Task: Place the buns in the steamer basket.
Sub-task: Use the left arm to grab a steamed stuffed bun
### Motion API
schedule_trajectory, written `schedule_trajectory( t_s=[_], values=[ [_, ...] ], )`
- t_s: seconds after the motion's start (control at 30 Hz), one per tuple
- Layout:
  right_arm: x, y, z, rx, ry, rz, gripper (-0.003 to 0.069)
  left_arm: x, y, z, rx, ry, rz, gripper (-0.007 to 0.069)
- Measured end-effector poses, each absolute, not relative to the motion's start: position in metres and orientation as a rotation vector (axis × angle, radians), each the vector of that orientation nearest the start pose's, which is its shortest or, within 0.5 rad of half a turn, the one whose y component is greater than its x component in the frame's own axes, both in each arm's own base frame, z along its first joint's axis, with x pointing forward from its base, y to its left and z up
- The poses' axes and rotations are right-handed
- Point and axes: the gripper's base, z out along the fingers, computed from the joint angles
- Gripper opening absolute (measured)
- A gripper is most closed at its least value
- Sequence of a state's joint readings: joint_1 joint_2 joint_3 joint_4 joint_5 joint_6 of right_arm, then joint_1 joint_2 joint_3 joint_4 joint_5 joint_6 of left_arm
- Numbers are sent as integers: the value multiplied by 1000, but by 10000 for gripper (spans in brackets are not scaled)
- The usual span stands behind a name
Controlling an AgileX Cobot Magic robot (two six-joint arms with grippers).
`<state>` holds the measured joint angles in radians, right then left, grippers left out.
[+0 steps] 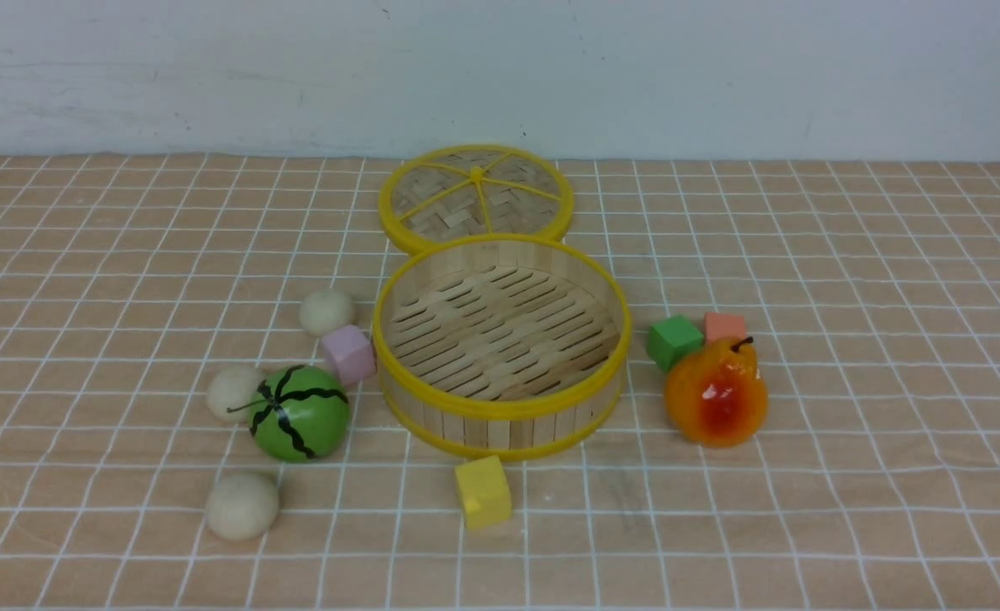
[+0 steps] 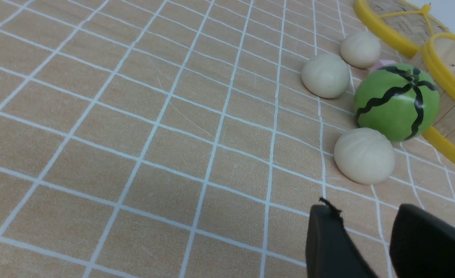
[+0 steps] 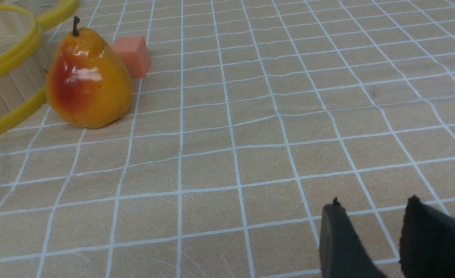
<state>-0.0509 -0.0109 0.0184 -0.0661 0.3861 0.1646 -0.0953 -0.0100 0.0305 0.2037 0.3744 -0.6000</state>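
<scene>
Near bun (image 1: 242,506), middle bun (image 1: 233,393) and far bun (image 1: 327,311) all lay on the table (image 1: 806,509) left of the steamer basket (image 1: 500,412), which was empty, its lid (image 1: 475,197) flat behind it. Left pincer (image 2: 366,216) and right pincer (image 3: 372,210) both stood apart, holding nothing. Risk: a round bun would likely roll out of an off-centre pinch, and the watermelon ball (image 1: 299,413) crowding the middle bun could get knocked.

Melon (image 1: 299,413), pink cube (image 1: 349,354) btwn buns (image 1: 243,506), basket (image 1: 500,408)
</scene>
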Motion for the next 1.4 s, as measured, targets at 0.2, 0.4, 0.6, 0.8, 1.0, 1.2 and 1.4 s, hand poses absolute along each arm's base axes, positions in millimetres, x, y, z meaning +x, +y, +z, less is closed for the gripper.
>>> schedule_trajectory(
  t_s=[0.2, 0.4, 0.6, 0.8, 1.0, 1.2, 1.4],
  values=[
    [52, -5, 173, 162, 1869, 13, 241, 55, 0, 178, -316, 1764, -308, 238],
    [52, -5, 173, 162, 1869, 13, 241, 57, -3, 195, -250, 1590, -358, 238],
    [52, -5, 173, 162, 1869, 13, 241, 55, -8, 214, -210, 1384, -455, 238],
    [52, -5, 173, 162, 1869, 13, 241, 51, -8, 239, -195, 1305, -469, 238],
    [52, -5, 173, 162, 1869, 13, 241, 59, -5, 295, -239, 1391, -432, 238],
    [52, -5, 173, 162, 1869, 13, 241, 94, -4, 318, -334, 1669, -355, 238],
    [52, -5, 173, 162, 1869, 13, 241, 123, -4, 293, -383, 1947, -261, 238]
  ],
)
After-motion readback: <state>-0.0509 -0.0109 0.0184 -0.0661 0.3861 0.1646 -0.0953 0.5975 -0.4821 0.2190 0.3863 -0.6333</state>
